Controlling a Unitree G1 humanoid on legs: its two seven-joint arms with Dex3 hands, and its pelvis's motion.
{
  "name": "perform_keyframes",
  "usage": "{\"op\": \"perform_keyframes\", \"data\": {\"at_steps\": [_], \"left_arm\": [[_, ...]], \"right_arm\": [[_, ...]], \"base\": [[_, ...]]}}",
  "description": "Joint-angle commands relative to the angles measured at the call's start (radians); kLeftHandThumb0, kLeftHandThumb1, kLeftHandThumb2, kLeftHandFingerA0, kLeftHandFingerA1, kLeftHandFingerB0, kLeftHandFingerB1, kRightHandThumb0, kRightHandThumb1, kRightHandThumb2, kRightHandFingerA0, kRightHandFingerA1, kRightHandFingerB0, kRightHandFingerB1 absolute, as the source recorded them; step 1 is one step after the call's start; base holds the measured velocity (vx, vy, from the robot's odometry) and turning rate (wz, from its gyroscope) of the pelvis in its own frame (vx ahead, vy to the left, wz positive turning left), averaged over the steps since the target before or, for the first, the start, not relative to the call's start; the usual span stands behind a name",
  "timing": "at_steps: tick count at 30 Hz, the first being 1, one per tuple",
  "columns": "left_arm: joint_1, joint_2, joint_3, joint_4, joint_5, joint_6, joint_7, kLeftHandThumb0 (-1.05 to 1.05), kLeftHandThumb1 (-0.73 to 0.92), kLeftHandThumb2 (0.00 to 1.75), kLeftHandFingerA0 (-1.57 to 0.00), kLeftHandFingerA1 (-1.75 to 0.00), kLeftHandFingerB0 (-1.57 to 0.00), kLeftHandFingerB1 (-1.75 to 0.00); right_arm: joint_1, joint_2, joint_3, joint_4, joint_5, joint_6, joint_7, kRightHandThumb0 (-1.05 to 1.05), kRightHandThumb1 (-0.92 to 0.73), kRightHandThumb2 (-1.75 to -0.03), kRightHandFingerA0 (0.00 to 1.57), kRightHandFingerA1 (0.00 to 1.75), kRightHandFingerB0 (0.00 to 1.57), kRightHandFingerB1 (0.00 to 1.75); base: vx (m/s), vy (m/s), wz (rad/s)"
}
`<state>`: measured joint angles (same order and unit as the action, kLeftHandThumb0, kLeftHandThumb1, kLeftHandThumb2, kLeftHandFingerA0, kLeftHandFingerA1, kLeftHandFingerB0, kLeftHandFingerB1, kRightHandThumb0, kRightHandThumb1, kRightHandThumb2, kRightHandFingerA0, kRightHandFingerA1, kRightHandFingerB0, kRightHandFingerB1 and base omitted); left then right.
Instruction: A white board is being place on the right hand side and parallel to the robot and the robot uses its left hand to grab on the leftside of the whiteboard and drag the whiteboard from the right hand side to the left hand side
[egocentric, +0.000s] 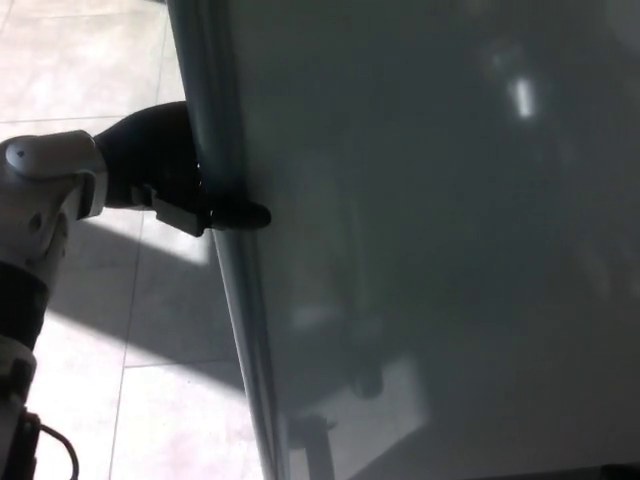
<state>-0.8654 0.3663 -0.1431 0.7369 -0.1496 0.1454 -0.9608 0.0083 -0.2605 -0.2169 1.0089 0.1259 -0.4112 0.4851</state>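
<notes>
left hand clamped on whiteboard frame (left edge); tiled floor behind

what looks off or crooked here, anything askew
The whiteboard leans in the head view: its left frame edge runs diagonally, top further left than bottom, not square to the floor tiles. That may only be camera angle. The left robot hand grips that edge. No damage shows.

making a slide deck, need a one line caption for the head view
Left hand grips the grey left frame edge of the whiteboard, one finger wrapped onto its face, over a sunlit tiled floor.
</notes>
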Motion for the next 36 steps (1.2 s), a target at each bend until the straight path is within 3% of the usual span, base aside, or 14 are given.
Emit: {"op": "perform_keyframes", "data": {"at_steps": [1, 8, 11, 17, 18, 19, 20, 23, 24, 25, 26, 27, 33, 36], "left_arm": [[0.067, 0.083, -0.009, -0.014, 0.023, 0.058, -0.077, -0.18, 0.67, 0.61, -0.94, -0.48, -0.99, -0.54], [0.113, 0.157, 0.023, 0.034, 0.006, -0.050, -0.131, -0.20, 0.70, 0.62, -1.03, -0.51, -0.97, -0.52], [0.127, 0.178, 0.046, 0.051, -0.024, 0.019, -0.157, -0.17, 0.69, 0.60, -0.88, -0.48, -0.95, -0.53], [0.175, 0.226, 0.058, 0.111, -0.007, -0.102, -0.177, -0.23, 0.65, 0.60, -0.90, -0.47, -0.98, -0.51], [0.177, 0.232, 0.061, 0.123, -0.008, -0.106, -0.180, -0.24, 0.65, 0.59, -0.94, -0.47, -0.98, -0.51], [0.178, 0.237, 0.064, 0.138, -0.011, -0.109, -0.185, -0.24, 0.65, 0.59, -0.94, -0.47, -0.98, -0.51], [0.177, 0.240, 0.068, 0.153, -0.015, -0.113, -0.194, -0.24, 0.65, 0.59, -0.97, -0.47, -1.00, -0.52], [0.195, 0.269, 0.089, 0.197, -0.027, -0.165, -0.213, -0.27, 0.66, 0.60, -0.94, -0.46, -1.01, -0.51], [0.195, 0.272, 0.092, 0.205, -0.027, -0.165, -0.214, -0.22, 0.65, 0.60, -0.92, -0.46, -0.99, -0.51], [0.196, 0.279, 0.098, 0.220, -0.030, -0.169, -0.223, -0.23, 0.66, 0.60, -0.90, -0.46, -0.95, -0.50], [0.196, 0.283, 0.102, 0.229, -0.031, -0.177, -0.231, -0.23, 0.66, 0.60, -0.90, -0.46, -0.95, -0.50], [0.196, 0.289, 0.111, 0.249, -0.038, -0.195, -0.251, -0.25, 0.66, 0.61, -0.91, -0.47, -0.93, -0.50], [0.212, 0.346, 0.110, 0.299, -0.031, -0.152, -0.282, -0.24, 0.66, 0.60, -0.95, -0.68, -0.91, -0.51], [0.223, 0.376, 0.124, 0.315, -0.048, -0.111, -0.297, -0.21, 0.61, 0.60, -0.97, -0.49, -0.93, -0.51]], "right_arm": [[0.002, -0.022, 0.000, -0.007, 0.004, 0.020, 0.002, -0.53, -0.70, -0.85, 0.74, 1.00, 0.29, 0.70], [0.001, -0.025, -0.010, -0.004, 0.016, 0.028, 0.020, -0.54, -0.70, -0.84, 0.72, 1.01, 0.29, 0.71], [0.003, -0.025, -0.003, -0.003, 0.005, 0.016, 0.009, -0.54, -0.69, -0.85, 0.72, 1.02, 0.29, 0.71], [0.002, -0.032, 0.010, 0.007, -0.014, -0.016, -0.001, -0.57, -0.71, -0.85, 0.72, 1.01, 0.27, 0.74], [0.003, -0.033, 0.012, 0.006, -0.017, -0.018, -0.003, -0.56, -0.59, -1.12, 0.75, 0.94, 0.33, 0.70], [0.005, -0.032, 0.013, 0.004, -0.016, -0.016, -0.006, -0.56, -0.59, -1.12, 0.75, 0.94, 0.33, 0.70], [0.005, -0.033, 0.015, 0.004, -0.018, -0.019, -0.009, -0.58, -0.71, -0.84, 0.72, 1.01, 0.29, 0.74], [0.004, -0.033, 0.016, 0.006, -0.016, -0.020, -0.009, -0.57, -0.71, -0.85, 0.70, 1.01, 0.29, 0.74], [0.004, -0.031, 0.013, 0.003, -0.010, -0.008, -0.006, -0.57, -0.71, -0.86, 0.70, 1.00, 0.30, 0.73], [0.004, -0.029, 0.009, -0.004, -0.001, 0.014, -0.004, -0.52, -0.60, -1.13, 0.75, 0.94, 0.35, 0.70], [0.005, -0.028, 0.010, -0.007, -0.003, 0.017, -0.007, -0.52, -0.60, -1.13, 0.75, 0.94, 0.35, 0.70], [0.006, -0.029, 0.010, -0.006, -0.002, 0.008, -0.002, -0.54, -0.71, -0.86, 0.69, 1.01, 0.29, 0.72], [0.003, -0.033, 0.014, 0.009, -0.009, -0.009, 0.002, -0.57, -0.70, -0.85, 0.71, 1.01, 0.30, 0.75], [0.004, -0.035, 0.019, 0.009, -0.014, -0.012, 0.000, -0.55, -0.72, -0.86, 0.70, 1.01, 0.30, 0.73]], "base": [[0.00, 0.000, 0.00], [0.00, 0.000, 0.00], [0.00, 0.000, 0.00], [0.00, 0.000, 0.00], [0.00, 0.000, 0.00], [0.00, 0.000, 0.00], [0.00, 0.000, 0.00], [0.00, 0.000, 0.00], [0.00, 0.000, 0.00], [0.00, 0.000, 0.00], [0.00, 0.000, 0.00], [0.00, 0.000, 0.00], [0.00, 0.000, 0.00], [0.00, 0.000, 0.00]]}}
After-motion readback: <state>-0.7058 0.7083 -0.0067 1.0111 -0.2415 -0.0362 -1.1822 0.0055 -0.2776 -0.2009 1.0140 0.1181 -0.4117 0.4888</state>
